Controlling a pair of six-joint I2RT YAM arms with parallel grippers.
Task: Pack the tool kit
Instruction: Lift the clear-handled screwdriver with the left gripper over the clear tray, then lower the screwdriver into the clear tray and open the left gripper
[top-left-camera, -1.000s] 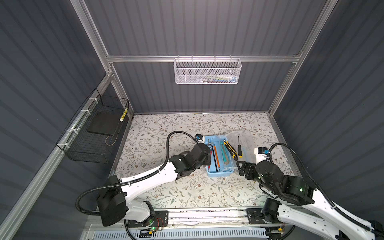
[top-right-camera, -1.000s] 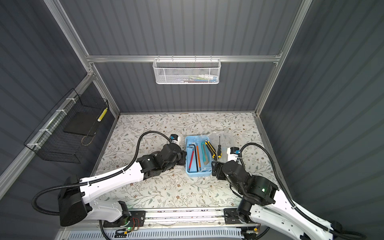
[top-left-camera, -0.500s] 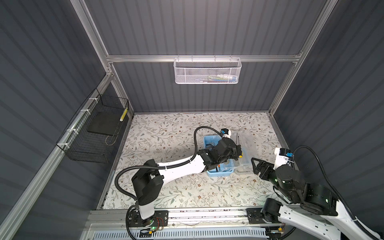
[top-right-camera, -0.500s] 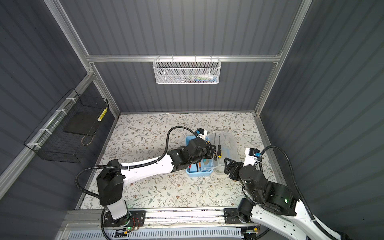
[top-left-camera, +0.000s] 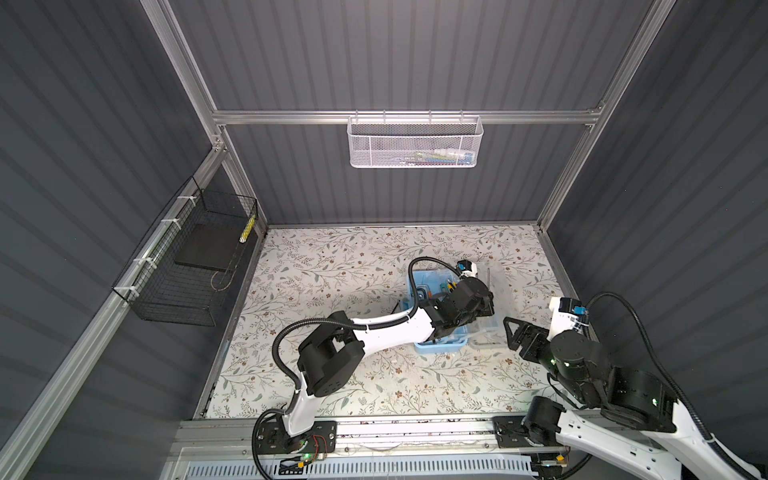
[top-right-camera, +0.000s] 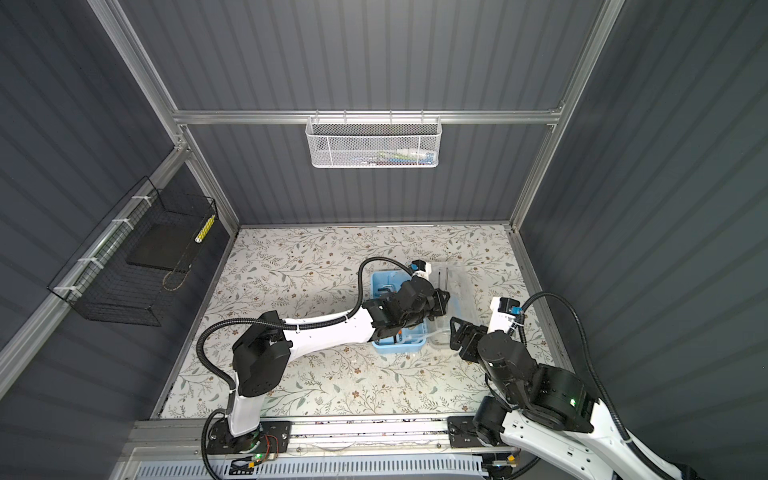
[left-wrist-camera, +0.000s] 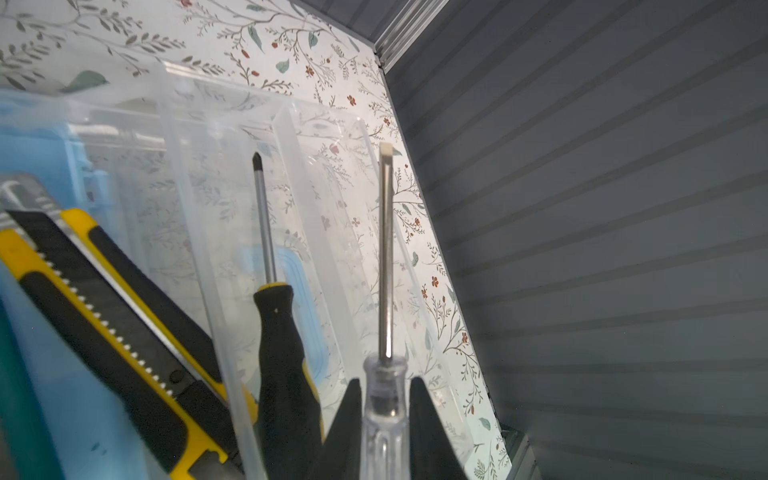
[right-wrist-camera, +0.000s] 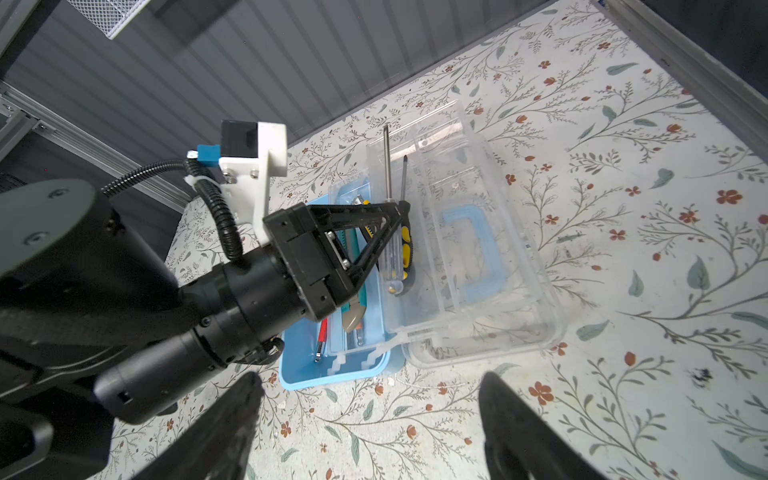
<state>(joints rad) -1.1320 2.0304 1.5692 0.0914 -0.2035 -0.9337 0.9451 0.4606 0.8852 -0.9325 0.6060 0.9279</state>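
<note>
Box (top-left-camera: 440, 348) sits on the worktop (top-left-camera: 332, 266) in both top views, its clear lid (top-left-camera: 496, 286) lying open flat just to the right. Across the box reaches the left claw (top-right-camera: 442, 300), out over the lid; the right claw (top-left-camera: 512, 336) hovers near the lid, spread wide, holding nothing. Left wrist view: claw clamped on a clear-handled screwdriver (left-wrist-camera: 385, 249), black-handled screwdriver (left-wrist-camera: 278, 332) right alongside, yellow knife (left-wrist-camera: 104, 299) in the box. Right wrist view: both screwdrivers run along the lid's box-side edge; teal knife (right-wrist-camera: 358, 305) and red hex key (right-wrist-camera: 322, 334) sit in the box.
</note>
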